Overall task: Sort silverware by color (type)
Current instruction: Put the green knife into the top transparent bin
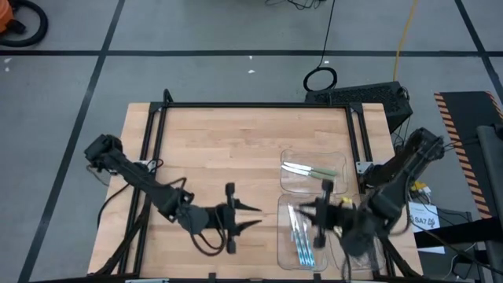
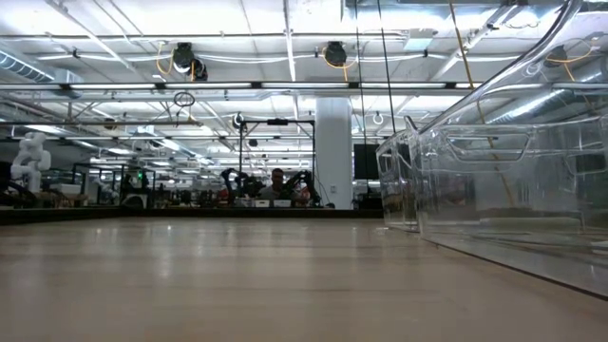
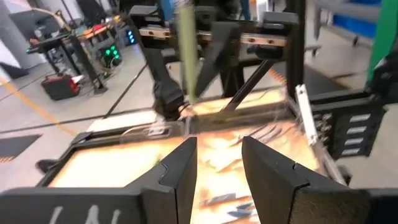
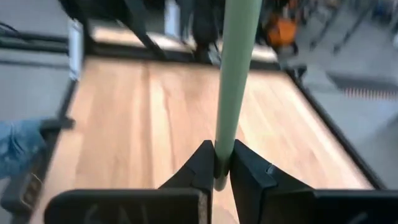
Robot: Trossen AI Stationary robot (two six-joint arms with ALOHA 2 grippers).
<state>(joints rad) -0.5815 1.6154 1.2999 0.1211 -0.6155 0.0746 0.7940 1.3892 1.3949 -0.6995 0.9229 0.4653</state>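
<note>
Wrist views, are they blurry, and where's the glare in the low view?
Left wrist view: background smeared by motion, the left gripper sharper, fingers apart. Right wrist view: table soft, the right gripper and its pale green utensil fairly crisp. Low view: ceiling lights glare off the clear trays; foreground wood is blurred.

Bare wood is lying open across the far and middle table [image 1: 228,141]. Three clear trays [image 1: 313,177] are filling the right side. The left gripper [image 1: 250,218] and right gripper [image 1: 302,211], clamping a green-handled utensil [image 4: 235,87], are crowding the near edge.
</note>
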